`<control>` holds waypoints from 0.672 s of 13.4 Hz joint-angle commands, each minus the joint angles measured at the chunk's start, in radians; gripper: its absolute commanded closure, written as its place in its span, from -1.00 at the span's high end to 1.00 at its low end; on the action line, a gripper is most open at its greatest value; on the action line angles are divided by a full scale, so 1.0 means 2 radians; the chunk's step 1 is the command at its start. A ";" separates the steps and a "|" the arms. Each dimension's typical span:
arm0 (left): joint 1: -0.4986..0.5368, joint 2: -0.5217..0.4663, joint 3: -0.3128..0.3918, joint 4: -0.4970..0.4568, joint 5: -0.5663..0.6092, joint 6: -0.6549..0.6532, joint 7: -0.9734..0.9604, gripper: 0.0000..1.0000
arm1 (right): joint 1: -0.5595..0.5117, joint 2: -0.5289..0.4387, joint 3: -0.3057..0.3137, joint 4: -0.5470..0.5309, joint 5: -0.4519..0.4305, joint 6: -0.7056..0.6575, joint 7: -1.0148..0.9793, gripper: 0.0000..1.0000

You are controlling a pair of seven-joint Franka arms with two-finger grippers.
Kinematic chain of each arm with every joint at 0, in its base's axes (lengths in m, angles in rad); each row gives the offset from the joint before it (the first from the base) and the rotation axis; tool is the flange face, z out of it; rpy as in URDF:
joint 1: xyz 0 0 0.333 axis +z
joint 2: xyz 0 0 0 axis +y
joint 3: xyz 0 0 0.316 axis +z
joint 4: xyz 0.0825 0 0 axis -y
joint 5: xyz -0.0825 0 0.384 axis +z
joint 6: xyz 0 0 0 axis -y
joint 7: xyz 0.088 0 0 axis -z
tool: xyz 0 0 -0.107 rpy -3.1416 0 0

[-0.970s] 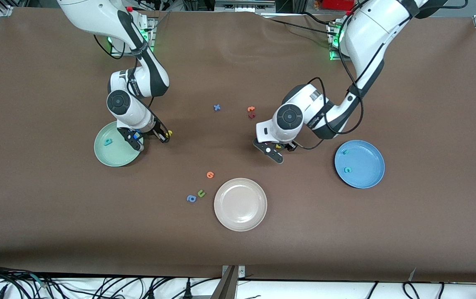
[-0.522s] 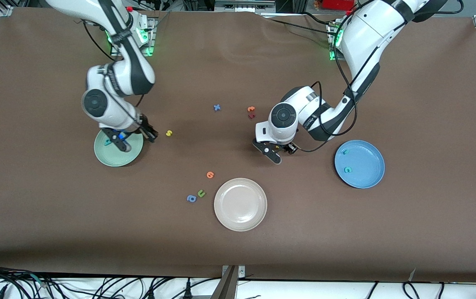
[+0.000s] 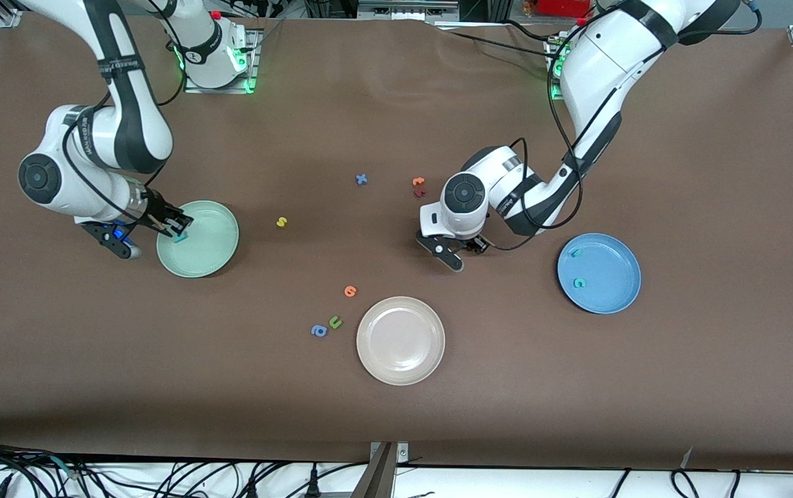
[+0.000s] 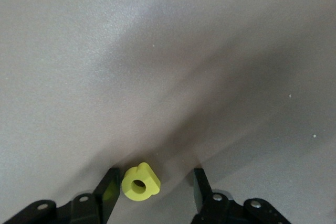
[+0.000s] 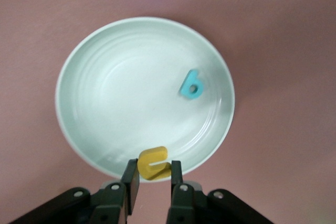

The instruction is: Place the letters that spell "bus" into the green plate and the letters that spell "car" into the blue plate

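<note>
My right gripper (image 3: 174, 225) is shut on the yellow u (image 5: 153, 162) and holds it above the rim of the green plate (image 3: 213, 242). A teal b (image 5: 190, 85) lies in that plate (image 5: 126, 93). The yellow s (image 3: 281, 222) lies on the table beside the plate, toward the table's middle. My left gripper (image 3: 461, 249) is down at the table, open, with the yellow a (image 4: 140, 183) between its fingers and close against one finger (image 4: 107, 192). The blue plate (image 3: 611, 290) holds a teal r (image 3: 575, 252) and a teal c (image 3: 579, 282).
A beige plate (image 3: 400, 340) sits nearer the camera at mid-table. Beside it lie an orange letter (image 3: 349, 291), a green u (image 3: 335, 321) and a blue a (image 3: 318, 330). A blue x (image 3: 362, 179) and orange and dark red letters (image 3: 418, 187) lie farther back.
The right arm has swung away from the yellow s toward its own end of the table, carrying the u to the green plate's rim. The left gripper shifted slightly around the yellow a.
</note>
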 commanded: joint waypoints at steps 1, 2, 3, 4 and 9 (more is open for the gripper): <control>-0.003 0.008 0.004 0.006 0.028 0.004 -0.013 -0.49 | 0.004 0.041 0.001 -0.009 0.001 0.055 -0.027 -0.82; -0.002 0.009 0.004 0.006 0.028 0.003 -0.010 -0.74 | 0.004 0.049 0.001 -0.012 0.001 0.068 -0.029 -0.79; -0.002 0.007 0.004 0.006 0.028 -0.001 -0.009 -0.87 | 0.004 0.052 0.001 -0.012 0.001 0.071 -0.029 -0.52; -0.001 0.005 0.004 0.007 0.028 -0.002 -0.009 -0.87 | 0.004 0.053 0.001 -0.012 0.001 0.071 -0.029 0.42; 0.031 -0.055 -0.002 0.014 0.020 -0.090 0.014 -0.77 | 0.004 0.048 0.000 -0.008 0.002 0.066 -0.023 0.98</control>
